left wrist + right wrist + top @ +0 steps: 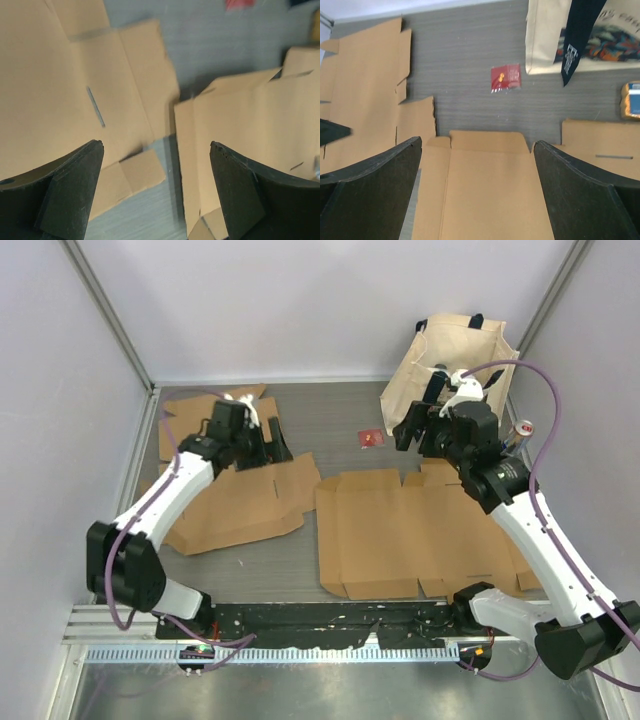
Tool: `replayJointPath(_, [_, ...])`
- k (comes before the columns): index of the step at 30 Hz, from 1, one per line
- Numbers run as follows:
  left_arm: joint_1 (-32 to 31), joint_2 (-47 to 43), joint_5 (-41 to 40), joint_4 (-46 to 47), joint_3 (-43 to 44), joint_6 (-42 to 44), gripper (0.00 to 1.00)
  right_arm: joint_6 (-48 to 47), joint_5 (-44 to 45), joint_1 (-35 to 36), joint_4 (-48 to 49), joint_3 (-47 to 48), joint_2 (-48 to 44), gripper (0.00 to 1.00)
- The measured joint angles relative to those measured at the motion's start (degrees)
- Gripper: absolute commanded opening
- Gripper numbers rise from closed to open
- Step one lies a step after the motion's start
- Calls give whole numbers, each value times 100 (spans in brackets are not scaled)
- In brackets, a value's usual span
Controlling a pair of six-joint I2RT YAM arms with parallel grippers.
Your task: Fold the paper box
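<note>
Left gripper (272, 443) and right gripper (404, 430) both gape, empty. Box blank (400, 530) lies flat mid-table; a pinch may skid off its thin edge, shoving it into the neighbouring cardboard (235, 505).

Bright, even light falls from overhead. Around the red packet (371, 438) the desk (340, 410) is evenly lit, and the arms (530, 520) cast only faint, diffuse shadows on the cardboard (400, 530) just below it. The left wrist view is smeared throughout, with cardboard edges ghosted and the packet a red blur. The right wrist view is sharp at the packet, though the right gripper (477, 144) beneath it has dark, soft-edged fingers (375, 185).
</note>
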Motion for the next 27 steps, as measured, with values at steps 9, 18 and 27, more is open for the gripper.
replayJointPath(9, [-1266,1657,13,866,-621,-575,74,313,-195,0,144,-723,-149,99])
replayJointPath(18, [-1626,2367,-170,1534,-619,-925,60,435,-234,-2,142,-896,-442,99])
replayJointPath(27, [-1641,2481,166,2275,-820,-1357,23,531,-238,-2,219,-933,-507,98])
